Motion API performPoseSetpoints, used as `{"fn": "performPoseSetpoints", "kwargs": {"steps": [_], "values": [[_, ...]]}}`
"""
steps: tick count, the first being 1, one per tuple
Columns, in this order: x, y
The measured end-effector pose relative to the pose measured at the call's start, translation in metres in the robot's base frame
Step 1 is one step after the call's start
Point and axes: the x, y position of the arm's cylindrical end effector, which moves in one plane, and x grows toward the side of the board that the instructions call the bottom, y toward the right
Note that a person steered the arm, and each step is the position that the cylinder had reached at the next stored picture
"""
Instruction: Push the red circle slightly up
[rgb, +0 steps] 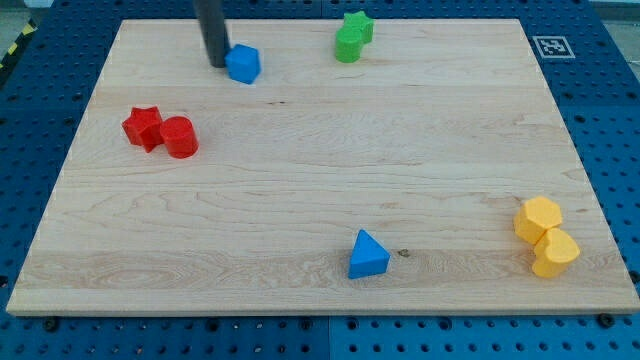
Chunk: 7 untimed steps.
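The red circle (181, 137) lies at the view's left on the wooden board (320, 160), touching a red star (144, 127) on its left. My tip (217, 64) is near the view's top left, just left of a blue block (243, 64), close to it or touching. The tip is above and a little right of the red circle, well apart from it.
A green star (358, 26) and a green circle (348, 45) sit together at the top centre. A blue triangle (368, 255) lies at the bottom centre. Two yellow blocks (538, 219) (555, 252) sit at the bottom right.
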Motion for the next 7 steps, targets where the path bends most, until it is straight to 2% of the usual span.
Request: {"fn": "performPoseSetpoints", "kwargs": {"steps": [2, 3, 4, 5, 6, 7], "values": [[0.043, 0.103], [0.114, 0.102], [0.183, 0.093], [0.216, 0.059], [0.206, -0.018], [0.197, -0.029]]}}
